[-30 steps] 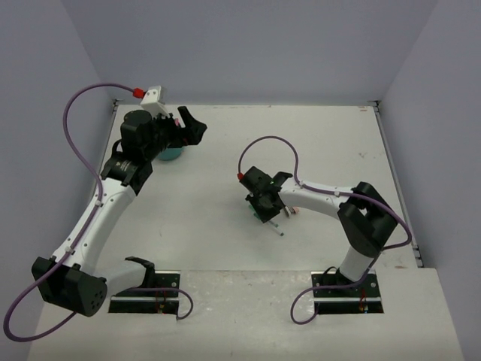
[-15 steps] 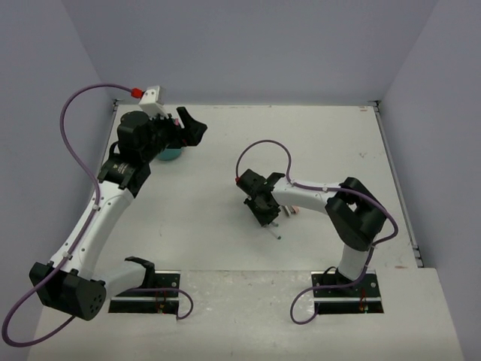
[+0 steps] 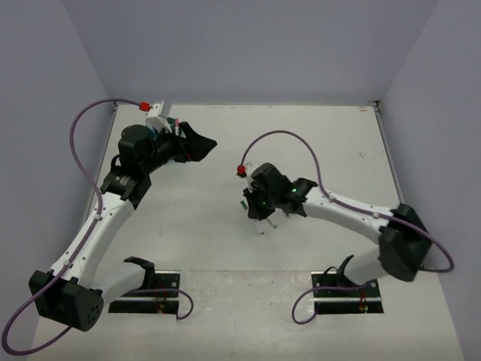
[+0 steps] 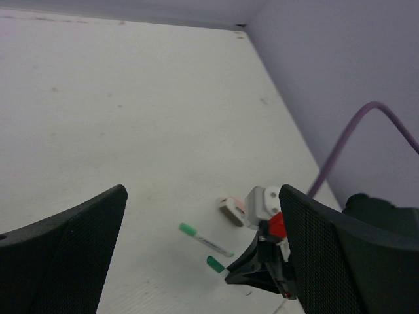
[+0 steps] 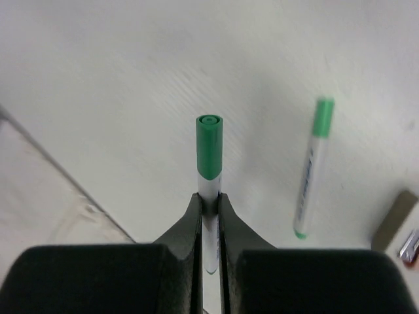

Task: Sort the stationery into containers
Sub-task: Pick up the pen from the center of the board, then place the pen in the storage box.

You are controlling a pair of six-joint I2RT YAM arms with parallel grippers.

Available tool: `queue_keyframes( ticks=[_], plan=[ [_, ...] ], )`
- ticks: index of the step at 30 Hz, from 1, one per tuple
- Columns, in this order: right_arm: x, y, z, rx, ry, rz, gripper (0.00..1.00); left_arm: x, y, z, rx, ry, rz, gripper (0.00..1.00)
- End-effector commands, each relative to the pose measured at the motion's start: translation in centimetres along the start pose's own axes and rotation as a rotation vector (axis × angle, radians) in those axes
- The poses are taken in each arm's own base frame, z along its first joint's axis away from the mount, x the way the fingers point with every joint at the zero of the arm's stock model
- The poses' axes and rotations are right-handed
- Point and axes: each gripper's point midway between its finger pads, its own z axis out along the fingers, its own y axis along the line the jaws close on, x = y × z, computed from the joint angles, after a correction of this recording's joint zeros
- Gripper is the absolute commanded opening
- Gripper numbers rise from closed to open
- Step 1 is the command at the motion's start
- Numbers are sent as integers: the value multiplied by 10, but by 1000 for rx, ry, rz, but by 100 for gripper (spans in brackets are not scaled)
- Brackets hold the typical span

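A green-capped marker (image 5: 209,152) is pinched between the fingers of the right gripper (image 5: 209,201), over the middle of the table (image 3: 323,143). A second green-capped marker (image 5: 311,169) lies flat just beside it, with an eraser (image 5: 395,221) near that. At the far left, the left gripper (image 3: 199,141) hangs with its jaws spread wide.

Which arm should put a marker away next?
Right, most likely. Its gripper is shut on a green marker. The left gripper is open, empty and far from it.
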Motion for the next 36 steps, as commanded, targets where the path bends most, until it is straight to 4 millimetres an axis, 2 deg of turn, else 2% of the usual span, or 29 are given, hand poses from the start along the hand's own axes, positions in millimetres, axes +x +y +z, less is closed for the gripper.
queue_keyframes(
  ticks=[1,3,5,7,10,14,16,21,23,28,29,30,31,32,34,35,36],
  plan=[
    [-84,62,-98,-352,-501,-151,0,18,-68,-11,414,65,-125,100],
    [-92,62,-119,-391,-575,-147,0,31,-91,-18,566,104,-115,100],
    [-99,61,-136,-425,-625,-144,0,41,-101,-19,631,151,-135,100],
    [-102,62,-144,-439,-643,-148,0,50,-119,-24,724,171,-112,100],
    [-105,65,-153,-457,-660,-154,0,54,-133,-28,782,177,-99,99],
    [-105,65,-161,-468,-673,-144,0,59,-147,-31,837,192,-73,88],
    [-105,66,-166,-479,-680,-143,0,62,-153,-30,854,204,-64,73],
    [-106,66,-175,-480,-697,-144,0,73,-151,-20,844,248,-81,55],
    [-106,66,-176,-476,-697,-143,0,75,-150,-20,841,252,-81,44],
    [-108,63,-176,-465,-701,-134,0,70,-152,-18,830,243,-49,2],
    [-109,61,-175,-457,-702,-129,7,69,-150,-14,803,243,-45,0],
    [-110,58,-172,-443,-700,-117,26,69,-145,-8,757,248,-47,0],
    [-111,55,-170,-427,-699,-104,47,69,-139,-2,705,249,-47,0],
    [-112,48,-166,-393,-699,-80,86,63,-128,11,611,213,-46,0],
    [-119,14,-155,-209,-712,40,98,65,-94,31,377,241,0,0],
    [-120,-14,-151,-79,-725,125,99,40,-54,54,113,150,44,0],
    [-119,-40,-149,38,-734,196,99,21,-15,64,-119,89,97,0]
  ],
)
